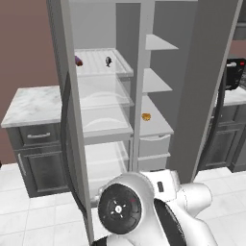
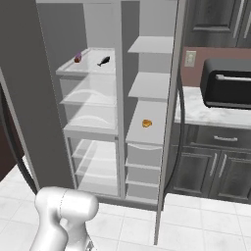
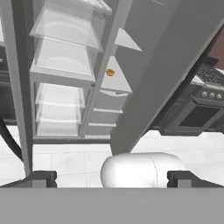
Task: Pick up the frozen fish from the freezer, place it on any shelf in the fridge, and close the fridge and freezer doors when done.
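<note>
The frozen fish (image 1: 108, 61) (image 2: 103, 61) is a tiny dark shape lying on the top clear glass shelf (image 1: 120, 72) (image 2: 88, 70) of the fridge (image 1: 103, 126) (image 2: 90, 131), right of a small purple-and-brown block (image 1: 78, 61) (image 2: 77, 58). The freezer (image 1: 156, 84) (image 2: 149, 88), the narrow compartment to the right, holds a small orange lump (image 1: 146, 116) (image 2: 146, 123) (image 3: 110, 72). Both doors stand wide open: the fridge door (image 1: 72, 120) (image 2: 29, 98) on the left and the freezer door (image 1: 202, 86) (image 2: 171, 122) on the right. My gripper (image 3: 112, 179) is open and empty, low and well back from the unit.
A marble-topped counter (image 1: 33, 103) with dark cabinets stands left of the unit. On the counter to the right sits a black microwave (image 2: 228, 83), and a stove (image 3: 197, 113) is further right. White tiled floor lies in front.
</note>
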Available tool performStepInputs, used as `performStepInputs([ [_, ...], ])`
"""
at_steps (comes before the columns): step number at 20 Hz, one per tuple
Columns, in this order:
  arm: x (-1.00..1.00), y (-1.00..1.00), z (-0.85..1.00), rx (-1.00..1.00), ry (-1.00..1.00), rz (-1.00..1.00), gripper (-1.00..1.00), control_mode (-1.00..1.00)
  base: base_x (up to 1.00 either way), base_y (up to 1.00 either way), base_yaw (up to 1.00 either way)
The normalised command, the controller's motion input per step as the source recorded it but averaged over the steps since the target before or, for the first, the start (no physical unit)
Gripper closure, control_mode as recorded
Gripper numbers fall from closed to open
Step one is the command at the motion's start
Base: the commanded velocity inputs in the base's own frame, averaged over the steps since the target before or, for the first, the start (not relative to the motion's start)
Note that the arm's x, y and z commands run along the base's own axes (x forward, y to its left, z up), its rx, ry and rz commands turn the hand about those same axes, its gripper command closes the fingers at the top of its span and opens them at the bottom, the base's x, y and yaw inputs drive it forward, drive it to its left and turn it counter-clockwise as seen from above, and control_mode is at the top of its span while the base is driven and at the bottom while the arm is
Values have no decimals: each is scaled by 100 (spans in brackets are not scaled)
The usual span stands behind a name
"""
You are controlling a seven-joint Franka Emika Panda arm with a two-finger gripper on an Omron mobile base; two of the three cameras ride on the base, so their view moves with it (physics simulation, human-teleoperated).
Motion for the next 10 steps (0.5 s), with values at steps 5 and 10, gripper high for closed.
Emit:
performStepInputs([
  [5, 6, 100, 0, -3, -37, -1, -100, -100, 0, 0, 0],
  [10, 39, 100, 0, 0, -34, -10, -100, -100, 0, 0, 0],
])
